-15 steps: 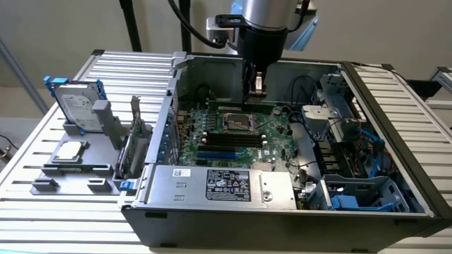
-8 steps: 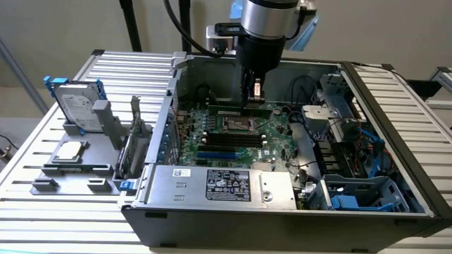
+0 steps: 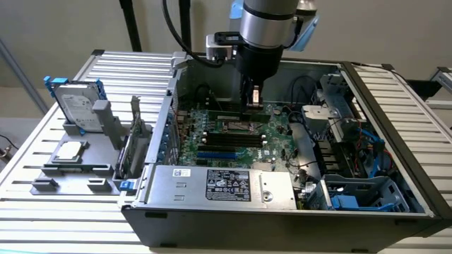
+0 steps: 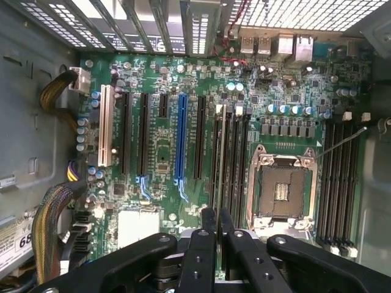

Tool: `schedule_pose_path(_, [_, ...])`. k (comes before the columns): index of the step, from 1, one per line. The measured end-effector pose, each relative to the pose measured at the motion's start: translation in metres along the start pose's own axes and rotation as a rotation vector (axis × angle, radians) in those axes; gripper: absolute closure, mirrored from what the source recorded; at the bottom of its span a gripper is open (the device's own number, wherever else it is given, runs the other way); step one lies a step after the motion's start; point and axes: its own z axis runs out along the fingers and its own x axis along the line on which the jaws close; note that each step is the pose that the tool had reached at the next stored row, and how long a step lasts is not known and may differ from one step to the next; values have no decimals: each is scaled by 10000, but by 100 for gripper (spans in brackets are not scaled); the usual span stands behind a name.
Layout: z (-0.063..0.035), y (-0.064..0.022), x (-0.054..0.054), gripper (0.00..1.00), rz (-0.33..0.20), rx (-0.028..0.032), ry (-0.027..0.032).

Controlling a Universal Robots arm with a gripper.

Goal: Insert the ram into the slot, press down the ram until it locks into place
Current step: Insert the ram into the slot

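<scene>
**Ram gripped edge-on over the black slots**

In the wrist view, the ram (image 4: 220,159) is seen as a thin pale edge, clamped between the two black fingers (image 4: 204,250) of the gripper (image 4: 217,221). It is lined up lengthwise with a bank of long black slots beside the processor socket (image 4: 284,189), over the ones farther from the socket. The slot (image 4: 237,165) cannot be singled out from its neighbours. Whether the ram is already seated or is held just above the bank cannot be told. A second bank of black slots (image 4: 339,177) is seen on the other side of the socket, and a blue slot (image 4: 180,140) lies on the green motherboard (image 4: 162,159), parallel to the ram.

In the exterior view, the gripper (image 3: 253,103) is lowered into the open computer case (image 3: 282,227), above the motherboard. The case is set on a ribbed worktop (image 3: 71,222). A hard drive (image 3: 79,108) is stood upright in a grey holder towards the exterior view's left.
</scene>
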Motion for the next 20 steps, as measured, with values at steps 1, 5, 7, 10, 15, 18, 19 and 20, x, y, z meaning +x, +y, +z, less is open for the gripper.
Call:
schedule_pose_path(1, [18,0,0,86,-2,0,-1])
schedule_pose_path(5, [91,-3,1,86,-27,0,1])
schedule_pose_path(7, [128,-5,2,86,-44,0,1])
schedule_pose_path(10, [182,-7,3,86,-67,-1,2])
schedule_pose_path(15, [273,-10,4,86,-102,-1,3])
schedule_pose_path(18, [328,-10,5,86,-121,-1,4])
schedule_pose_path(19, [346,-9,5,86,-126,-1,4])
schedule_pose_path(20, [364,-7,6,86,-130,0,4])
